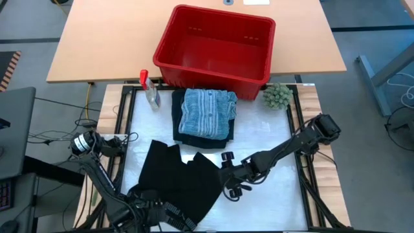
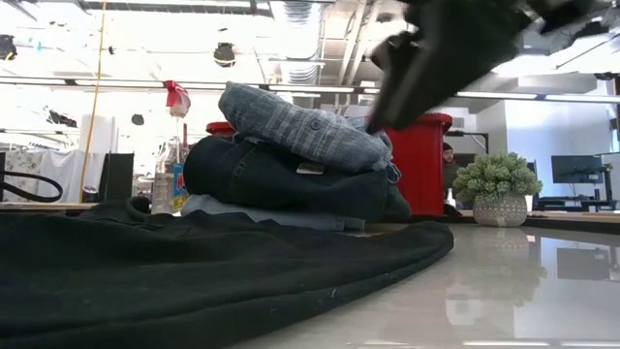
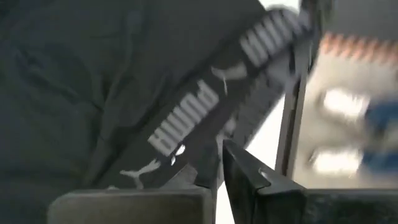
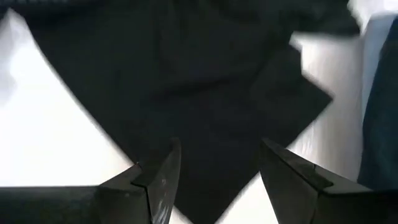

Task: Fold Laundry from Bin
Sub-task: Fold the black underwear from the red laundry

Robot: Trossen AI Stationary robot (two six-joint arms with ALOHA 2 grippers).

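High view: we see black garment (image 1: pixel 178 178) spread on table's near half, folded stack (image 1: pixel 206 115) behind it, before empty red bin (image 1: pixel 213 52).
Low view: stack sits beside plant (image 2: pixel 499 189).
Left wrist view: left gripper (image 3: pixel 214 180) shut, empty, over garment's waistband.
Right wrist view: right gripper (image 4: pixel 217 180) parted, empty, over garment's edge.
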